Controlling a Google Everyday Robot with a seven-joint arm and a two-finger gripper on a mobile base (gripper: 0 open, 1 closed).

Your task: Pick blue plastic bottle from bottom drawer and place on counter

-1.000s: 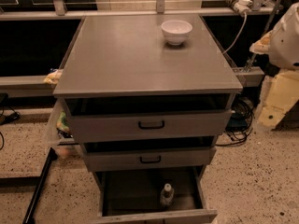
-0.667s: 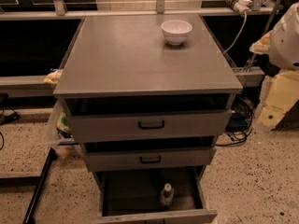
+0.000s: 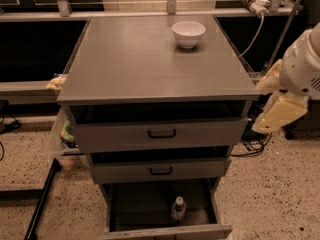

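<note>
I see the bottle (image 3: 178, 208) standing upright in the open bottom drawer (image 3: 165, 231), just right of its middle. A bowl (image 3: 188, 33) sits on the counter (image 3: 150, 69). The gripper (image 3: 279, 115) hangs right of the counter; its fingers are apart.

High front view down onto counter (image 3: 150, 59); claw (image 3: 276, 116) right

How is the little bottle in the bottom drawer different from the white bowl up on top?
The blue plastic bottle is tall and narrow; the white bowl is low and wide. The bottle stands in the open bottom drawer; the bowl sits near the back of the counter. The bottle is capped; the bowl is open on top. Both stand upright, and the gripper, beside the counter's right edge, touches neither.
</note>
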